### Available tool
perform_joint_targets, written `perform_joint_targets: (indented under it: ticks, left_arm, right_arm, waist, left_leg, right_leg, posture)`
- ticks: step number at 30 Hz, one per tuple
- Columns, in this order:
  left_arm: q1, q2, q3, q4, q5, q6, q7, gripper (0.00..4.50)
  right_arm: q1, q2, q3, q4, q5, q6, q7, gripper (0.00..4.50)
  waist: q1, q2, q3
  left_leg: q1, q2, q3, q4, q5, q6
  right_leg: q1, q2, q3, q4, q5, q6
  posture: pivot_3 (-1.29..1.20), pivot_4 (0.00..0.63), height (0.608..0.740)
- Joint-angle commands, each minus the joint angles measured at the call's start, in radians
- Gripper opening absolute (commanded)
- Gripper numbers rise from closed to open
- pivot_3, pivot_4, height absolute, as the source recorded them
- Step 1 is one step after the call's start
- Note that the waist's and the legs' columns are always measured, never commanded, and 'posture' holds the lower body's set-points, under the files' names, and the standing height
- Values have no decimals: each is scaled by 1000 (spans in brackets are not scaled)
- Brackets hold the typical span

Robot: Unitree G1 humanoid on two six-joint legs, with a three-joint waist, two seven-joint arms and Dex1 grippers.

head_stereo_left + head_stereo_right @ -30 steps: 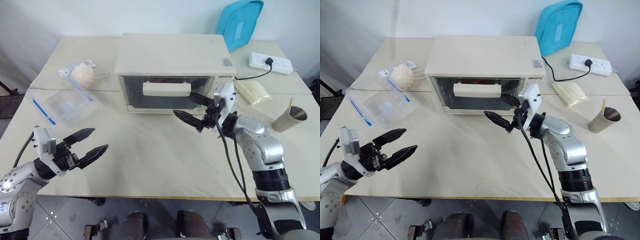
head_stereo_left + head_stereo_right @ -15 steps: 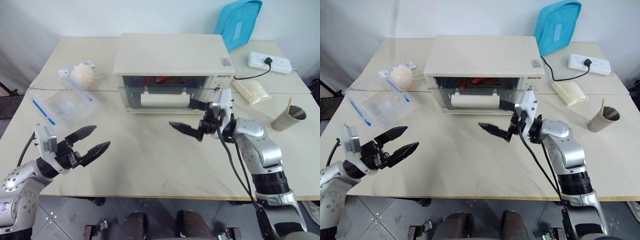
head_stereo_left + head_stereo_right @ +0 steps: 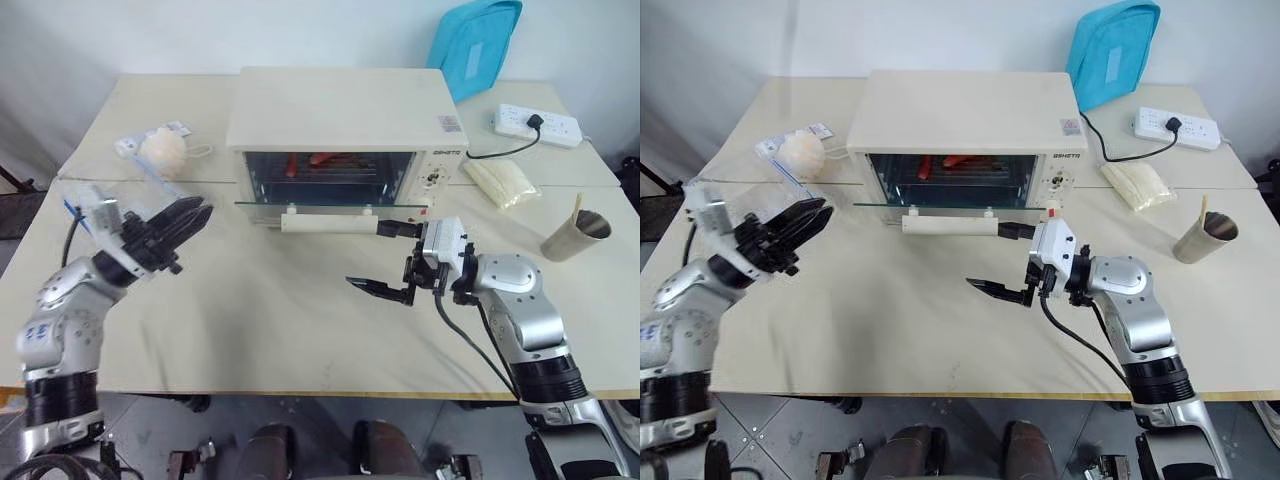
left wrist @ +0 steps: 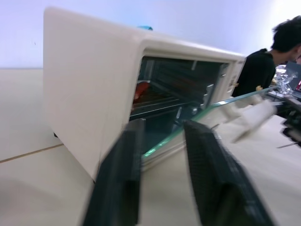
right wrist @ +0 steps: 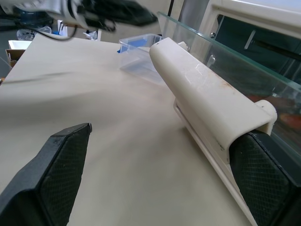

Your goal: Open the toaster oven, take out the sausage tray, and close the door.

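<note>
right gripper (image 3: 388,258): spread wide, holding nothing; far finger (image 5: 263,181) at the right end of the door handle (image 3: 330,225), near finger low over the table (image 3: 300,330)
left gripper (image 3: 178,222): fingers nearly together with a thin gap, pinching nothing; raised left of the toaster oven (image 3: 340,125), pointing at its left side
door (image 3: 330,205): a second ago shut and upright, half a second ago partway down, now further down but not level, glass slanted in front of the opening
left arm change: was low at the near left table edge with fingers spread, now lifted up and toward the oven, fingers drawn in
sausage tray (image 3: 318,160): inside the oven on the rack, red sausages visible through the opening, untouched
meaning: open step looks only partly done; tray pull-out is next, door closing after that
risk: right gripper sits at the handle, likely needs to clear before reaching in
other: clear plastic box (image 3: 120,205) left of the oven, metal cup (image 3: 575,238) far right, power strip (image 3: 538,125) right rear
</note>
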Motion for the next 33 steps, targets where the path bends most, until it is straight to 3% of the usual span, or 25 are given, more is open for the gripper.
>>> perform_joint_targets:
  ticks: [1, 12, 23, 29, 33]
  left_arm:
    - [-116, -54, -60, 102, 85, -98, 6, 14]
    - [-167, -87, -145, 204, 165, -170, -111, 14]
    - [-91, -75, -199, 214, 258, -241, -170, 14]
    - [-2, -84, -211, 180, 286, -272, -161, 14]
    - [46, -87, -223, 157, 311, -297, -141, 14]
  right_arm:
    - [-13, 12, 6, -36, 4, -36, 3, 4500]
    - [81, -20, -21, -86, -31, -48, -40, 4500]
    - [424, -156, -235, -125, -98, -115, -182, 4500]
    - [410, -178, -302, -156, -155, -126, -294, 4500]
    - [310, -184, -220, -228, -224, 24, -358, 4500]
  waist:
    - [1, 0, 0]
    - [-2, -1, 0]
    - [24, -1, 0]
    - [12, -1, 0]
    - [5, -1, 0]
  left_leg:
    - [0, 0, 0, 0, 0, 0]
    - [0, 0, 4, 1, 0, 0]
    - [0, -2, 3, 3, 1, 2]
    - [4, -1, 7, 2, 1, 2]
    - [4, -1, 7, 2, 1, 2]
  right_leg:
    - [0, 0, 0, 0, 0, 0]
    - [-3, -3, -4, 3, 0, 0]
    - [1, -4, -6, 1, 1, 2]
    - [2, -4, -2, 3, 1, 2]
    - [1, -4, -1, 2, 1, 2]
  posture:
    - [0, 150, 740]
    - [0, 150, 740]
    - [0, 150, 740]
    - [0, 150, 740]
    - [0, 150, 740]
